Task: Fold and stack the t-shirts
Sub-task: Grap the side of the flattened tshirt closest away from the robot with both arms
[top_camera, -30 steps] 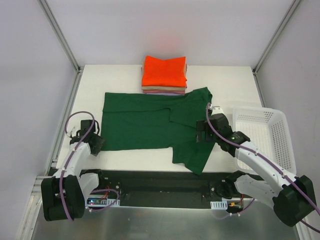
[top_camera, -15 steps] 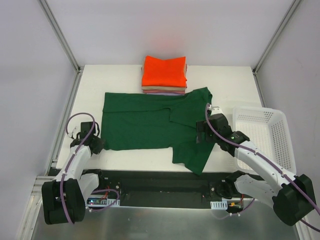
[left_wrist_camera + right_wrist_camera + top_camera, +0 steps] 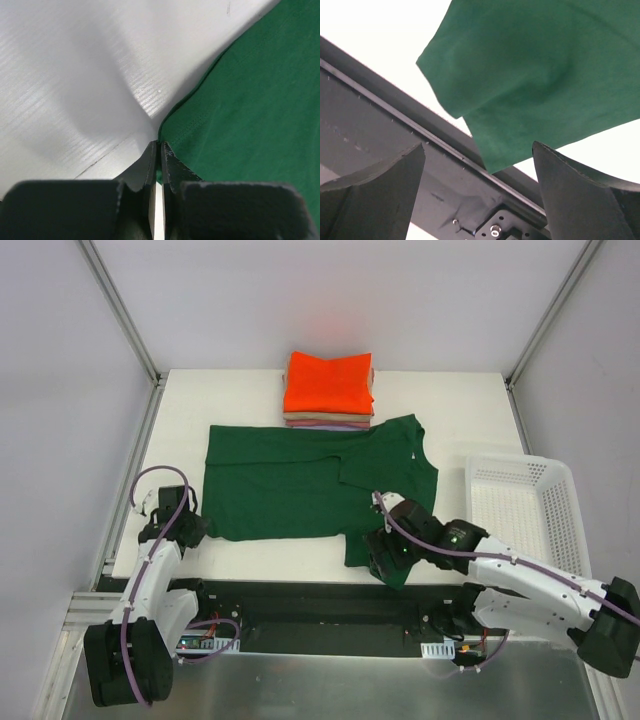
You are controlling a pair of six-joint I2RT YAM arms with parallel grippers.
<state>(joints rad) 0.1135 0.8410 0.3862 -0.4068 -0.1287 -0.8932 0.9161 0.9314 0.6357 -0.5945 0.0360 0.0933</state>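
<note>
The dark green t-shirt (image 3: 290, 485) lies spread on the white table, its near right part reaching over the front edge. My left gripper (image 3: 188, 530) sits at the shirt's near left corner; in the left wrist view my gripper (image 3: 159, 146) is shut with the green hem (image 3: 235, 110) pinched at its tips. My right gripper (image 3: 385, 555) hovers open over the shirt's near right corner. In the right wrist view my gripper (image 3: 480, 167) stands wide open above the green cloth (image 3: 535, 75). The folded orange tee (image 3: 328, 383) tops a stack with tan and lilac tees (image 3: 328, 422) at the back.
A white mesh basket (image 3: 520, 462) stands at the right edge of the table. The black front rail (image 3: 380, 115) runs under the overhanging shirt corner. Metal frame posts rise at both back corners.
My right arm has swung from the shirt's right middle toward the near edge, over the overhanging corner. My left gripper has shifted slightly at the shirt's near left corner.
</note>
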